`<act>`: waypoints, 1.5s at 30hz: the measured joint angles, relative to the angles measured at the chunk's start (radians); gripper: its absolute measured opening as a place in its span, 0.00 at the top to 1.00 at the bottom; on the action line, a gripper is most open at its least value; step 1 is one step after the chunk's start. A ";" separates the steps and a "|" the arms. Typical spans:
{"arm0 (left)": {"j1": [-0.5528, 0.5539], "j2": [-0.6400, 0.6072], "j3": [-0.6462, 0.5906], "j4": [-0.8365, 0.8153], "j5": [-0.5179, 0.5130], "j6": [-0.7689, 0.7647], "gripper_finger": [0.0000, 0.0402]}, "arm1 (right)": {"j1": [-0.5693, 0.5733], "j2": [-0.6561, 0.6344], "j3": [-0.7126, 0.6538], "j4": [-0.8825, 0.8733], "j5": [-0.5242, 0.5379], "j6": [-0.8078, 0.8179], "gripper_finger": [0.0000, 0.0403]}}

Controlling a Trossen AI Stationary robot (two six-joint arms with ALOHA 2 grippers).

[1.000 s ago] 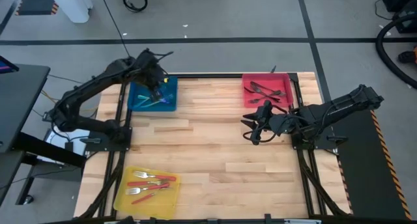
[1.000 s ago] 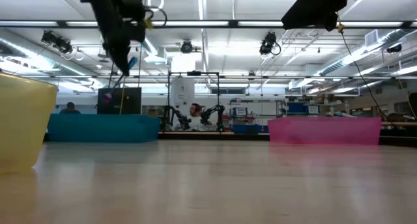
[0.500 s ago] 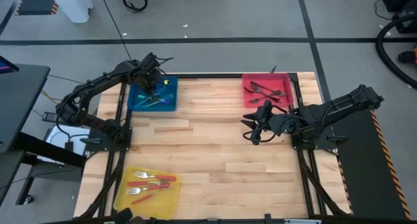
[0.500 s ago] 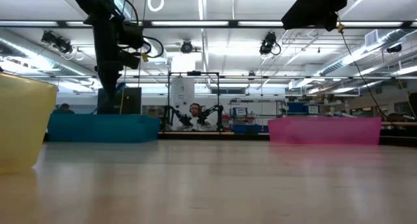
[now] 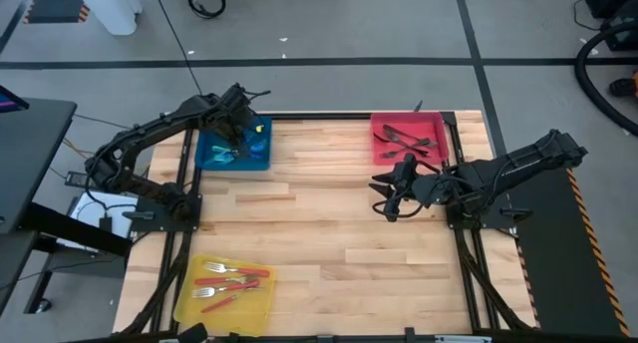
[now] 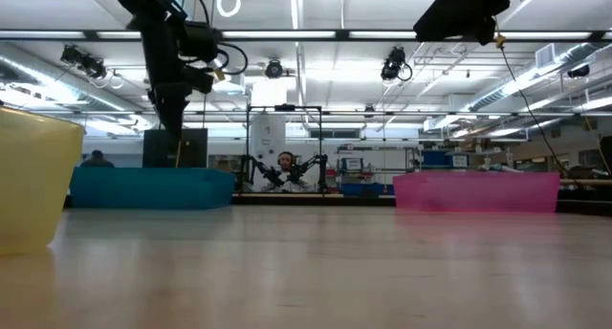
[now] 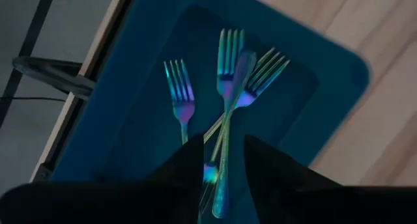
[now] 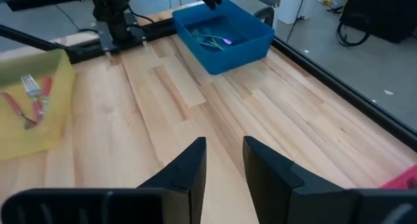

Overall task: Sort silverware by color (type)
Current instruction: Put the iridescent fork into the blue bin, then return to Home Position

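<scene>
Hovering just above the blue tray (image 5: 261,154), your left tool (image 5: 236,141) has its two fingers (image 7: 189,160) parted by a narrow gap and nothing between them. Directly below it in the left wrist view lie the iridescent forks (image 7: 229,87): one fork rests alone to the side, and the others cross each other beneath the fingertips, apart from the tool. In the low view the left arm comes down over the blue tray's wall (image 6: 151,187), with the tool clear of the rim.

Your right tool (image 5: 390,201) waits over bare bench (image 5: 329,233), just in front of the red tray (image 5: 382,154), its fingers (image 8: 189,164) apart and empty. The dark bronze-black forks (image 5: 404,138) lie in that red tray, just beyond the right tool. The red-handled forks (image 5: 227,279) sit in the yellow tray (image 5: 189,301) at the near left corner of the bench, well apart from both tools; the right wrist view catches them too, across the boards from its own fingers.
</scene>
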 joint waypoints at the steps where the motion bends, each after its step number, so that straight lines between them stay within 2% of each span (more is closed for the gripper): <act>1: -0.006 -0.011 0.004 -0.002 0.005 -0.009 0.73 | 0.000 -0.007 0.000 0.001 -0.011 0.003 0.73; 6: -0.032 -0.112 0.006 0.013 0.098 -0.029 0.73 | 0.001 -0.075 0.000 0.001 -0.078 -0.044 0.73; 10: -0.042 -0.237 0.005 0.087 0.273 -0.100 0.73 | 0.001 -0.148 0.000 0.001 -0.079 -0.147 0.73; 13: -0.050 -0.348 -0.016 0.219 0.377 -0.159 0.73 | 0.001 -0.201 0.000 0.001 -0.086 -0.213 0.73; 18: -0.082 -0.528 -0.120 0.363 0.387 -0.178 0.73 | 0.001 -0.286 -0.014 -0.014 -0.145 -0.285 0.73; 24: -0.090 -0.792 -0.417 0.527 0.388 -0.249 0.73 | 0.001 -0.467 -0.190 0.103 -0.181 -0.296 0.73; 29: -0.096 -0.977 -0.632 0.727 0.387 -0.314 0.73 | 0.001 -0.600 -0.359 0.278 -0.421 -0.370 0.73; 32: -0.104 -1.053 -0.727 0.845 0.387 -0.334 0.73 | 0.001 -0.648 -0.448 0.359 -0.515 -0.380 0.73; 37: -0.124 -1.132 -0.843 0.897 0.386 -0.302 0.73 | 0.001 -0.689 -0.559 0.392 -0.504 -0.373 0.73; 45: -0.164 -1.185 -0.974 0.968 0.386 -0.255 0.73 | 0.001 -0.704 -0.689 0.458 -0.495 -0.388 0.73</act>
